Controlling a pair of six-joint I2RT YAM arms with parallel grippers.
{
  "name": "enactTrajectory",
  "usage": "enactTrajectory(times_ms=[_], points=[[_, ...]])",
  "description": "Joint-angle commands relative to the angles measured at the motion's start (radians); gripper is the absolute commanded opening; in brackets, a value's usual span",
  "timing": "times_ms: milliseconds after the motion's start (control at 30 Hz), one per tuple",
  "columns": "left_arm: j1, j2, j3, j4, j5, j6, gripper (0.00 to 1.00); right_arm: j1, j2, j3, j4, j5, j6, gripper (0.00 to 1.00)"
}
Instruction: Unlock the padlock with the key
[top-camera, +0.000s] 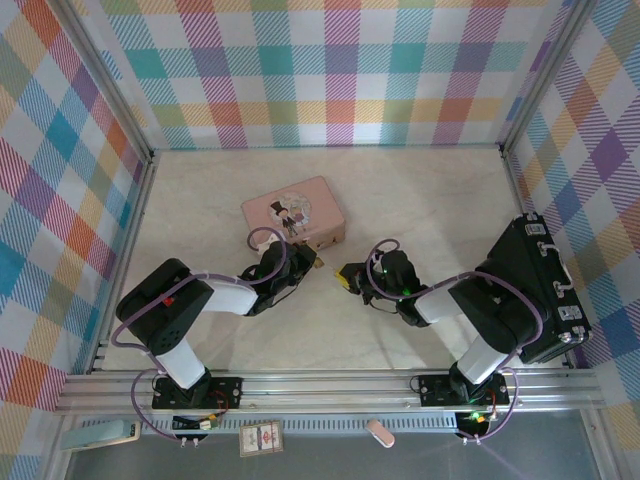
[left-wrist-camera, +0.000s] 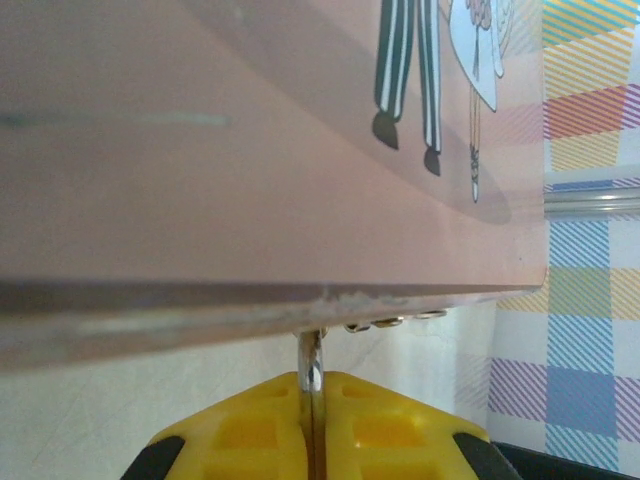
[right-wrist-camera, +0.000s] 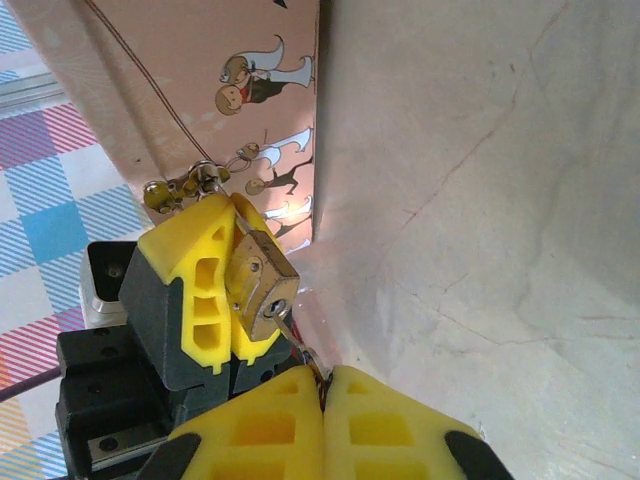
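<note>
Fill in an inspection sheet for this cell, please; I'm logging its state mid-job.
Surface: pale marbled tabletop, faint veins.
Job's things: padlock held at the near corner of the pink box. The key runs from the right fingers to its keyhole end. Whether it is unlocked cannot be told.
Clutter: black case by the right wall; card on the front ledge.
Grippers: left gripper shut on the padlock; right gripper shut on the key.
Cables: purple cables loop at both wrists.
Surroundings: plaid walls, aluminium frame.
</note>
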Motion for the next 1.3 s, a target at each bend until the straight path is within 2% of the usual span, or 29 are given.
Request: enactTrajectory(times_ms=[0, 500, 967, 1267], points=[[0.016, -0.049, 0.002, 0.079, -0.044, -0.09, 0.0, 0.016, 0.018, 0.002, 0.04, -0.002, 0.065, 0.0], [-0.008, -0.055, -0.006, 0.066, -0.089, -0.108, 0.0, 0.044, 0.06, 0.017, 0.102, 0.001, 0.15, 0.0], [-0.052, -0.039, 0.004, 0.076, -0.125, -0.122, 0.0, 0.069, 0.066, 0.026, 0.125, 0.053, 0.201, 0.0], [-0.062, 0.017, -0.017, 0.199, -0.121, -0.155, 0.0, 0.082, 0.112, 0.005, 0.225, 0.089, 0.257, 0.0]])
